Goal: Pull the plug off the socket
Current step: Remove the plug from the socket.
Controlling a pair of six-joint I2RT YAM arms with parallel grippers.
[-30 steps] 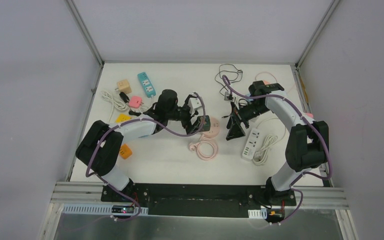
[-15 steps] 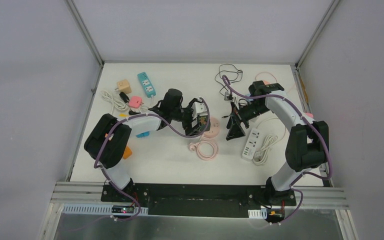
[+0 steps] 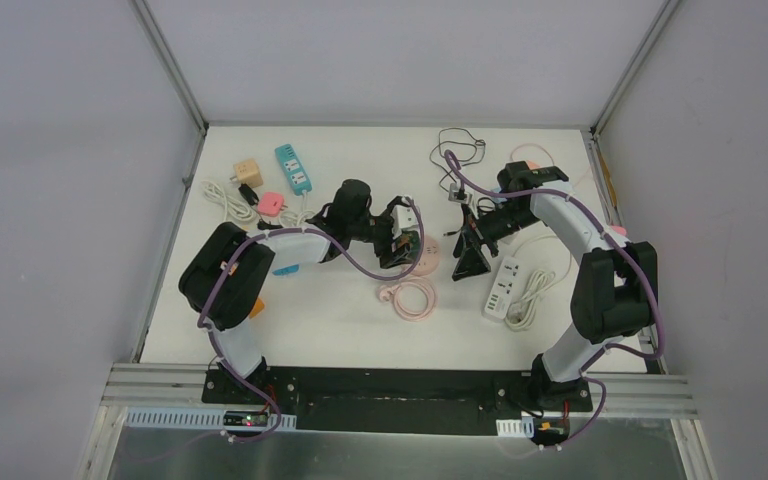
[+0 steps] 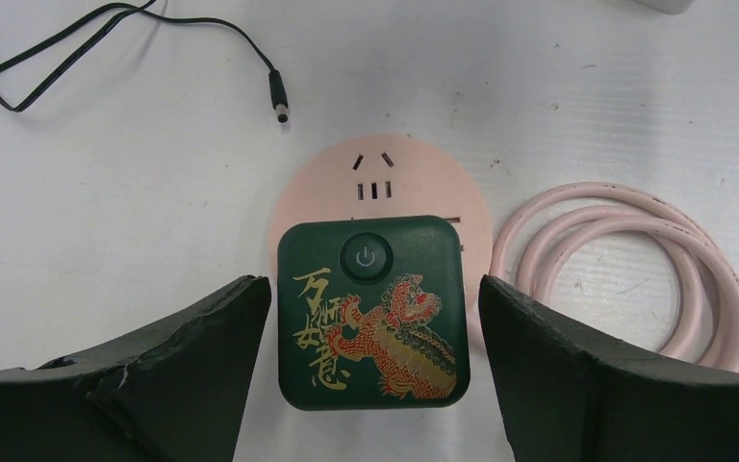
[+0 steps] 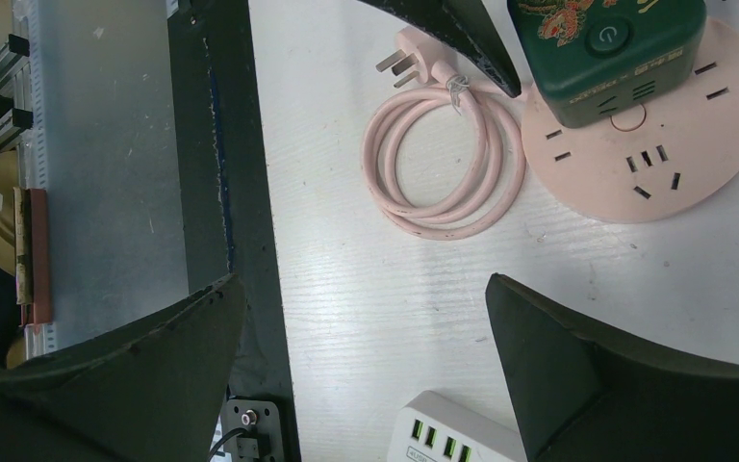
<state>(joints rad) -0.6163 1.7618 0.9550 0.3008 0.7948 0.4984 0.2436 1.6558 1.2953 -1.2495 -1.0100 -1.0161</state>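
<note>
Near the scene's centre, left gripper [image 4: 369, 332] straddles the green plug [image 4: 370, 308]; jaws spread, a thin gap on each side, no contact; plug seated on round pink socket [image 4: 385, 178]; coiled pink cord [image 3: 410, 298] on its near side; versus a second ago: jaws narrower, arm reached further right; right gripper [image 3: 472, 262] wide open, unmoved.

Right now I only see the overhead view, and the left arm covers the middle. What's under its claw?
Observer: A dark green plug with a gold dragon and a power button, seated on a round pink socket.
Operator: Is the claw squeezing it?
Observer: No. The left gripper is open, its fingers flanking the plug with a thin gap on each side.
Operator: And the other claw?
Observer: The right gripper is open, with nothing between its fingers.
</note>
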